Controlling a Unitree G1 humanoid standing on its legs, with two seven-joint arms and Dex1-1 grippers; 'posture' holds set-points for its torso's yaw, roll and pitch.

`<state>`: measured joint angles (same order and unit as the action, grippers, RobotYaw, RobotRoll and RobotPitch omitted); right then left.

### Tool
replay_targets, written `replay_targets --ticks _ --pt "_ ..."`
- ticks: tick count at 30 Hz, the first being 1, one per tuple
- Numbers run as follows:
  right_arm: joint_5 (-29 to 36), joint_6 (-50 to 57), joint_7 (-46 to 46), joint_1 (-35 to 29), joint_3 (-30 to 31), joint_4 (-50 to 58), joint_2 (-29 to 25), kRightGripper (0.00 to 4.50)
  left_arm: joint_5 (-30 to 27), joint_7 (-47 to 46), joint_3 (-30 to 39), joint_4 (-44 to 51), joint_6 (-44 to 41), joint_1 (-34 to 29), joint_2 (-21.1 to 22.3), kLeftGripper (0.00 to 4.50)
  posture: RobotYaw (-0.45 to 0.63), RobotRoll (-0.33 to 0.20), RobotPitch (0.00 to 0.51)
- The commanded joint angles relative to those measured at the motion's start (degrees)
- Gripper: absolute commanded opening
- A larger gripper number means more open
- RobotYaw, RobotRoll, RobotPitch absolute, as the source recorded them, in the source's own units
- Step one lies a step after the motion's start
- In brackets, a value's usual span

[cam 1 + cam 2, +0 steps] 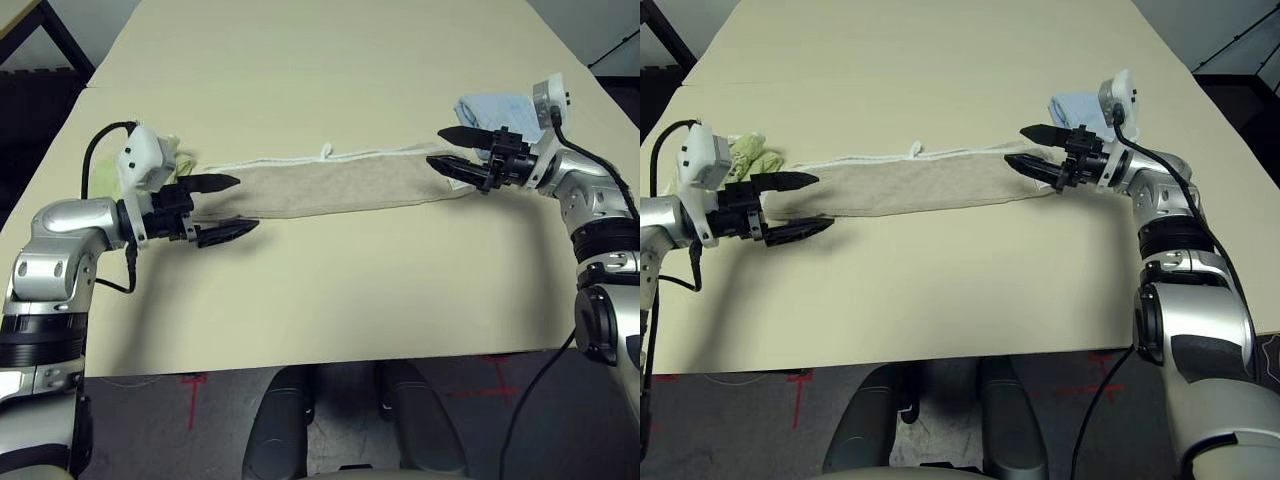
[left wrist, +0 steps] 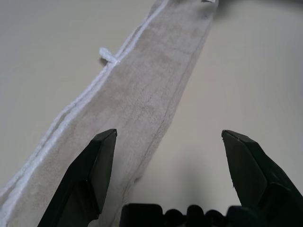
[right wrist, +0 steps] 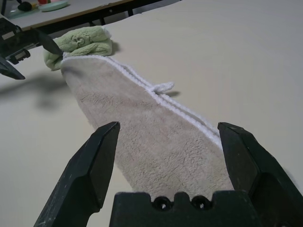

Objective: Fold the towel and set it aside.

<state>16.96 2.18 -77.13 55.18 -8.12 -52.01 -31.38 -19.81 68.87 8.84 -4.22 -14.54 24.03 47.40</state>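
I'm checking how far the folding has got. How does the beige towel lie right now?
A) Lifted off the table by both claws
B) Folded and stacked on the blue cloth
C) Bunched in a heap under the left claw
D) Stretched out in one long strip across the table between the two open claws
D: the towel lies flat in a long strip on the table, with the left claw and right claw open at its ends, gripping nothing.

towel [image 1: 330,182] across the table [image 1: 330,290], a claw at each end
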Motion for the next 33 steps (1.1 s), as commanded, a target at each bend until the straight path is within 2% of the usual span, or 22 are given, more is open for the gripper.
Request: replay_targets --ticks 1,5,7,11,18,22,26,33 --pt "0.3 0.71 -0.28 -1.88 -0.16 1.82 -0.82 4.47 2.62 -1.15 -0.31 -4.02 7.68 -1.75 -0.81 4.5 0.03 0.0 0.194" --pt "0.97 3.12 -0.4 -3.32 -0.45 3.64 -1.47 4.47 3.82 -0.96 -0.82 -8.13 14.47 -2.08 -1.38 4.5 0.02 0.0 0.197" --pt "2.59 9.14 -0.03 -3.95 -1.25 4.99 -2.11 4.47 3.51 -0.81 -1.02 -9.33 15.04 -1.87 -1.64 4.5 0.02 0.0 0.197" --pt "8.39 29.74 3.97 -4.31 -5.2 6.33 -4.87 4.47 2.68 -1.16 -1.76 -9.17 14.06 -1.25 -2.51 4.5 0.02 0.0 0.201" --pt "17.52 50.37 14.73 -10.45 -14.18 15.49 -6.04 4.47 1.98 -2.16 -2.07 -6.34 12.34 -2.63 -3.68 4.5 0.02 0.0 0.203" --pt "24.59 61.05 23.53 -18.8 -21.36 26.48 -3.2 4.47 1.66 -2.59 -2.04 -4.83 11.01 -3.47 -4.06 4.5 0.02 0.0 0.204" --pt "27.61 63.03 33.14 -24.53 -26.42 34.41 1.8 4.47 1.46 -2.96 -2.21 -3.89 10.27 -3.9 -4.14 4.5 0.01 0.0 0.206" --pt "30.79 62.28 45.13 -25.78 -29.56 39.13 8.86 4.47 1.75 -3.06 -2.64 -4.37 10.13 -3.14 -4.1 4.5 0.01 0.0 0.207"
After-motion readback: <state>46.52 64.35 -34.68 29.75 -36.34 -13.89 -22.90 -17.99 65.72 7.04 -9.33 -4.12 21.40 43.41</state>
